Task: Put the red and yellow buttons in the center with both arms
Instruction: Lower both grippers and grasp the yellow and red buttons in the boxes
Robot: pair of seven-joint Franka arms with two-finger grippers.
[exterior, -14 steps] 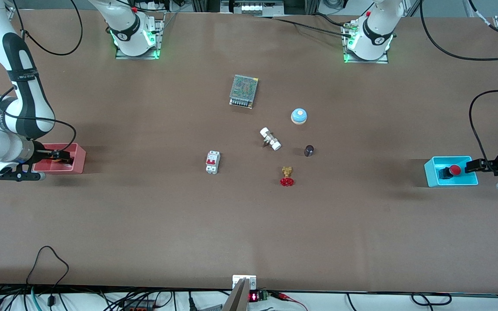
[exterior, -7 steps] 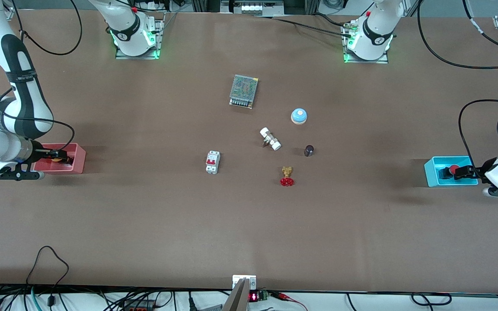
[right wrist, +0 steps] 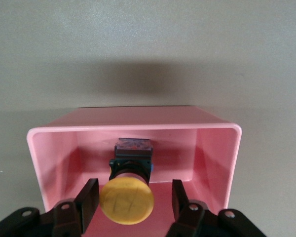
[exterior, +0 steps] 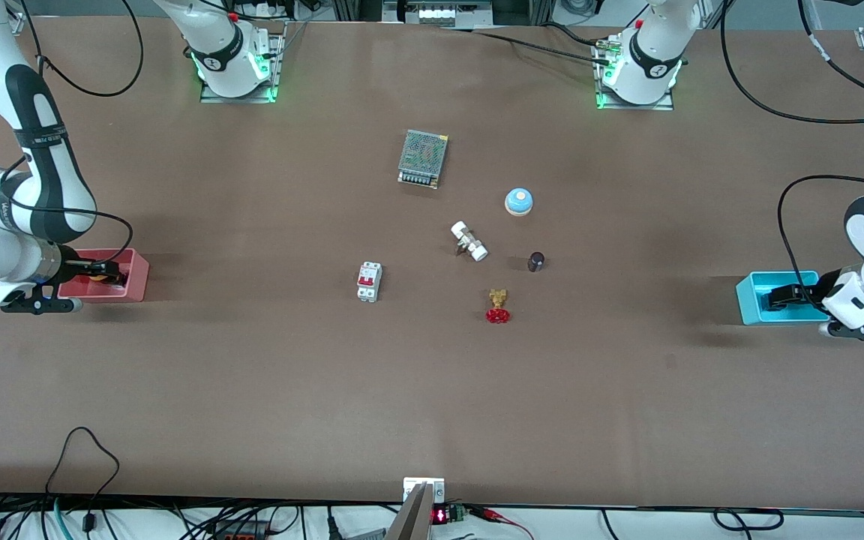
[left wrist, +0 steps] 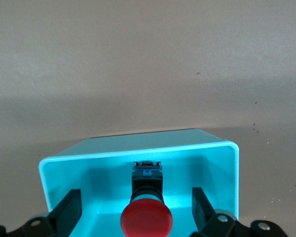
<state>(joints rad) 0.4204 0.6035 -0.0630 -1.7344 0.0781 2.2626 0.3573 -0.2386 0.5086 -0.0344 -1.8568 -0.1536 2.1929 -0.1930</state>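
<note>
Front view: we look across a brown table [exterior: 252, 390]. At about three o'clock, at the left arm's end, the left gripper [exterior: 777, 296] dips into a turquoise bin [exterior: 748, 300]. At about nine o'clock, at the right arm's end, the right gripper [exterior: 106, 271] reaches into a pink bin [exterior: 139, 281], where we catch a speck of the yellow button [exterior: 99, 279]. Around the middle lie a mesh-topped power supply [exterior: 423, 158], a blue bell [exterior: 519, 202], a white fitting [exterior: 469, 241], a dark cylinder [exterior: 536, 261], a red handwheel valve [exterior: 498, 307] and a white breaker [exterior: 369, 282]. Left wrist view: we see the red button [left wrist: 146, 217] lying inside the turquoise bin, a glossy round red mushroom cap on a short black body. The black fingers [left wrist: 69, 210] stand wide apart on either side, touching neither cap nor body. Right wrist view: the yellow button lies in the pink bin, its orange-yellow cap round and slightly scuffed, on a black body with a grey end. The fingers [right wrist: 89, 197] flank the cap closely, with a gap showing on one side, so the jaws are apart, not clamped.
</note>
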